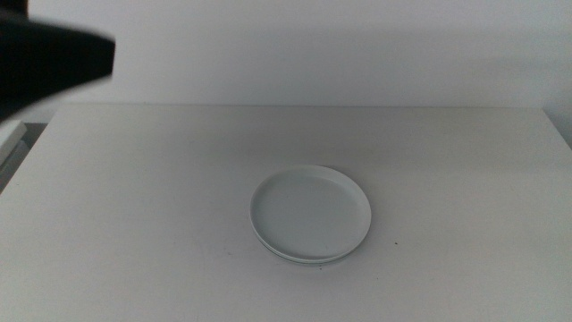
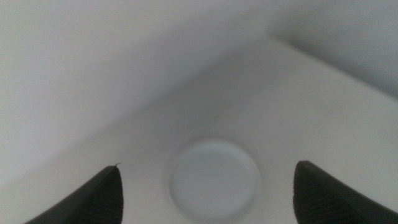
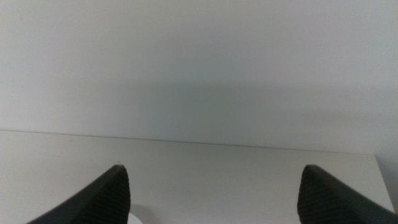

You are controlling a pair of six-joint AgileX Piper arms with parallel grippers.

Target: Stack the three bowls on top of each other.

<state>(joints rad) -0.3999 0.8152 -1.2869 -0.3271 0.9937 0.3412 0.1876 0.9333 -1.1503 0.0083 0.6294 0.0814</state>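
Observation:
A stack of shallow round bowls (image 1: 310, 213) sits on the table a little right of centre. The top bowl is pale, whitish green. Rims of lower bowls (image 1: 295, 257) show under its near edge, and their colours cannot be told apart; no grey bowl can be made out. My left gripper (image 2: 208, 164) is open and empty, high above the table, and looks down on the stack (image 2: 214, 180). A dark part of the left arm (image 1: 54, 54) fills the top left corner of the middle view. My right gripper (image 3: 213, 167) is open and empty, facing the back wall, out of the middle view.
The white table (image 1: 134, 206) has bare surface all around the stack. Its back edge (image 1: 295, 105) meets a white wall. A dark gap (image 1: 11, 156) shows past the table's left edge.

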